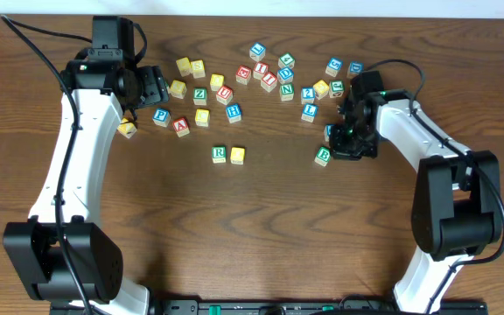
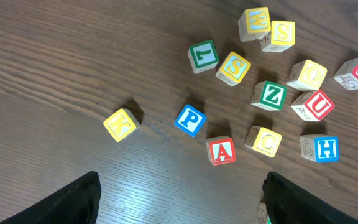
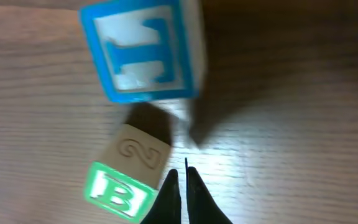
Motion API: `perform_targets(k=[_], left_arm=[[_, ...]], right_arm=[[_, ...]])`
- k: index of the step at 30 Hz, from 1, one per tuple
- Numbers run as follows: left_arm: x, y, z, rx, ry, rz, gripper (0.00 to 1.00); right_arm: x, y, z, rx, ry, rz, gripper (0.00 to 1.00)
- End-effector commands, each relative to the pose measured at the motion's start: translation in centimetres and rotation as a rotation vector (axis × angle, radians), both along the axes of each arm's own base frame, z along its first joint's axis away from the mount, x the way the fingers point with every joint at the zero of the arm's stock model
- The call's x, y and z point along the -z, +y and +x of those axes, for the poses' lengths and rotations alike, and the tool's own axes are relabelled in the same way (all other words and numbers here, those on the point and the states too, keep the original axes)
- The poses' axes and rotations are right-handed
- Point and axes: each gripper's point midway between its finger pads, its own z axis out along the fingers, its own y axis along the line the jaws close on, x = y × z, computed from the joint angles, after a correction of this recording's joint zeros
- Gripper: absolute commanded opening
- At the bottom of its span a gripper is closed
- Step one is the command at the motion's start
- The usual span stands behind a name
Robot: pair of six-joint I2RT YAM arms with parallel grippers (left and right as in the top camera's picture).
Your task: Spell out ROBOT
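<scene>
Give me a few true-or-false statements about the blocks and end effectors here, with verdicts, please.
1. A green R block sits beside a yellow block on the table. True.
2. The left end effector grips the blue P block. False: it is open, and the P lies free on the table.
3. The right end effector is shut. True.
4. The green B block touches the R block. False: it lies far from it, near the right end effector.

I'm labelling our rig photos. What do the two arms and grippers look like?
The left arm and right arm have white links, black joints and bases, and loose black cables. A green light glows near each wrist. The left gripper and right gripper are black.
</scene>
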Motion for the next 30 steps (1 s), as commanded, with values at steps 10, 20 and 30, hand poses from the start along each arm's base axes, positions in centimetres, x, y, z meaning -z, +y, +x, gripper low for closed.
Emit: perform_targets(k=[10, 20, 30], left_arm=[[0.4, -0.1, 0.0, 0.006, 0.012, 0.004, 0.82], [0.4, -0.1, 0.0, 0.006, 0.013, 0.004, 0.82], [0.4, -0.1, 0.0, 0.006, 0.013, 0.004, 0.82]], right_arm=[[-0.8, 9.7, -1.0, -0.020, -0.005, 0.177, 0.01], [-0.8, 14.4, -1.3, 0.081, -0.043, 0.154, 0.01], [-1.0, 15.1, -0.5, 0.022, -0.117, 0.145, 0.01]])
